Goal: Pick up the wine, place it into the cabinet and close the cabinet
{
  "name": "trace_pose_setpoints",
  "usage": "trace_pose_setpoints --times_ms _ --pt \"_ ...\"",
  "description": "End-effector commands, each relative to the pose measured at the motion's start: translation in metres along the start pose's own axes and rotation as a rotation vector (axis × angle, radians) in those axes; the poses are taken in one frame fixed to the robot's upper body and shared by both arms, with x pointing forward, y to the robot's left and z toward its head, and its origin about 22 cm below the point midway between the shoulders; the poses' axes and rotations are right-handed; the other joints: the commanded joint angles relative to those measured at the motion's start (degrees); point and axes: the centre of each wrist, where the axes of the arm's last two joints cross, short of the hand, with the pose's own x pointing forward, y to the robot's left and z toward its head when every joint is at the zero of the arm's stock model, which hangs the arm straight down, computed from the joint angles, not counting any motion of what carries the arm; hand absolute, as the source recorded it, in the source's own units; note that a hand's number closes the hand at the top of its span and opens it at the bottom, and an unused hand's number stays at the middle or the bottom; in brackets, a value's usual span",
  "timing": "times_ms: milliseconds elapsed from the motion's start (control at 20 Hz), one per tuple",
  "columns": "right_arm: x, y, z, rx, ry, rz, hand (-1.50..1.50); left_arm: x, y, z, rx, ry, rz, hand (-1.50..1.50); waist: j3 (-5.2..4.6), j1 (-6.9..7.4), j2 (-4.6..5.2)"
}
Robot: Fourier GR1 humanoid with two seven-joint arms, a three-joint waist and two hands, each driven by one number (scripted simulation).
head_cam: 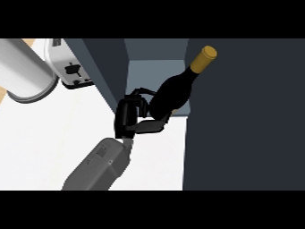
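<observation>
Gripping the lower body of the wine bottle (175,89), the left robot hand (136,117) has fingers and thumb curled round the dark glass. Bottle tilted, gold-capped neck pointing up and right, base inside the open cabinet (247,116) compartment at its front edge. White tabletop (42,143) to the left carries a toaster (72,71) and a grey cylinder (16,67). Right robot hand out of view.

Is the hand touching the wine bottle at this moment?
Touching. The head view shows the left hand with fingers and thumb curled round the lower body of the wine bottle, at the cabinet opening.
</observation>
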Motion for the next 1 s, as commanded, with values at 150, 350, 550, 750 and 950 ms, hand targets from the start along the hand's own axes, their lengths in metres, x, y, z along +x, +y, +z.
trace_pose_setpoints --times_ms 150,350,550,750,950 --pt "0.006 -0.001 -0.005 0.0 0.001 -0.002 -1.5 -0.018 0.014 -0.009 0.049 0.012 0.107 1.5 -0.03 -0.34 0.13" --pt "0.008 -0.005 -0.006 0.006 -0.001 -0.014 -1.5 -0.029 0.027 -0.015 0.053 0.013 0.148 1.5 -0.05 -0.87 0.31" --pt "0.005 -0.012 0.002 0.0 -0.004 -0.007 -1.5 -0.034 0.026 -0.017 0.035 0.025 0.128 1.5 -0.03 -0.99 0.26" --pt "0.023 0.001 0.001 -0.003 0.001 -0.02 -1.5 -0.025 0.019 -0.033 0.02 0.028 0.115 1.5 -0.04 -0.71 0.17" --pt "0.008 0.008 0.005 0.02 0.018 -0.044 -1.5 -0.004 -0.004 -0.046 0.026 0.023 0.136 1.5 -0.03 -0.97 0.13"
